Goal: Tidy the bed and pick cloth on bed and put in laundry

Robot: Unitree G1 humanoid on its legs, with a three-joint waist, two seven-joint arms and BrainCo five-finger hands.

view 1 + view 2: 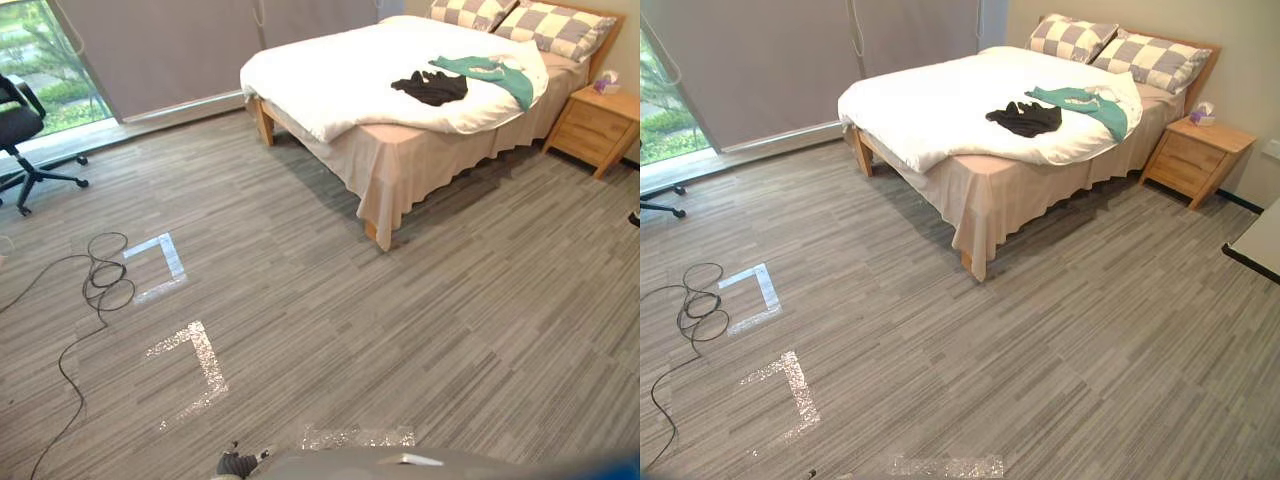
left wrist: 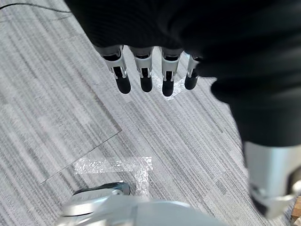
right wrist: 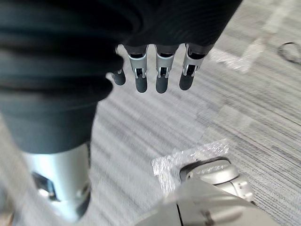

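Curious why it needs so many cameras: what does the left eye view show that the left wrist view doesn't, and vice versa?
Left eye view: the bed with a black cloth and a teal cloth on it, checked pillows, a nightstand, an office chair. Left wrist view: the left hand close up, fingers straight above the floor. Both: the striped grey floor with shiny tape marks.

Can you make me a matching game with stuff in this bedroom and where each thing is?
Things: 1 pillows; 2 nightstand; 3 office chair; 4 black cloth.
Places: A by the window; B on the white duvet, next to the teal cloth; C at the head of the bed; D on the floor beside the bed.
Pairs: 1-C, 2-D, 3-A, 4-B.
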